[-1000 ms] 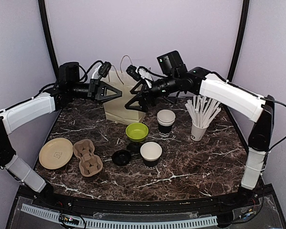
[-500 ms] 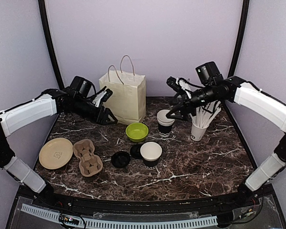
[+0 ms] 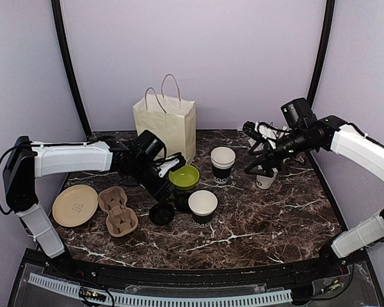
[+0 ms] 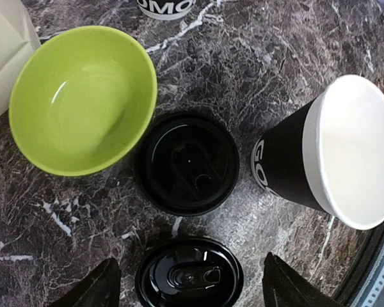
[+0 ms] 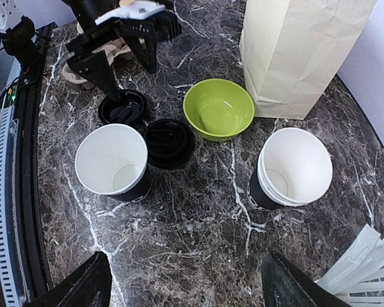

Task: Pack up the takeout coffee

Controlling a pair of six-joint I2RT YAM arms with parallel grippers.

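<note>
The table (image 3: 262, 220) is black marble veined in white. Pale lilac walls (image 3: 198, 51) close it in, and a black pole (image 3: 67, 57) curves up at each back corner. Read the top as a dial, with six o'clock at the arm bases.

Nearest, at eight o'clock, a tan paper plate (image 3: 75, 205) lies flat with a cardboard cup carrier (image 3: 118, 211) just beside it. Toward the centre a black lid (image 3: 162, 212) lies flat. The left gripper (image 4: 191, 289) hangs over it, fingers spread wide to either side and holding nothing. A second lid (image 4: 187, 163) lies just beyond, between the lime-green bowl (image 3: 184, 176) and the near coffee cup (image 3: 203, 206). That cup stands at about the dial's centre, upright, its long axis vertical and its white mouth facing up, with no lid on it.

The far coffee cup (image 3: 223, 164) stands at about one o'clock, also upright, mouth up and unlidded. The right wrist view shows a second ring inside its rim, like nested cups. At two o'clock stands a white cup (image 3: 265, 180) of white straws. The right gripper (image 5: 185, 284) hangs near it, jaws released and empty. Farthest, at eleven o'clock, a cream paper bag (image 3: 165, 126) stands upright with its handles up.
</note>
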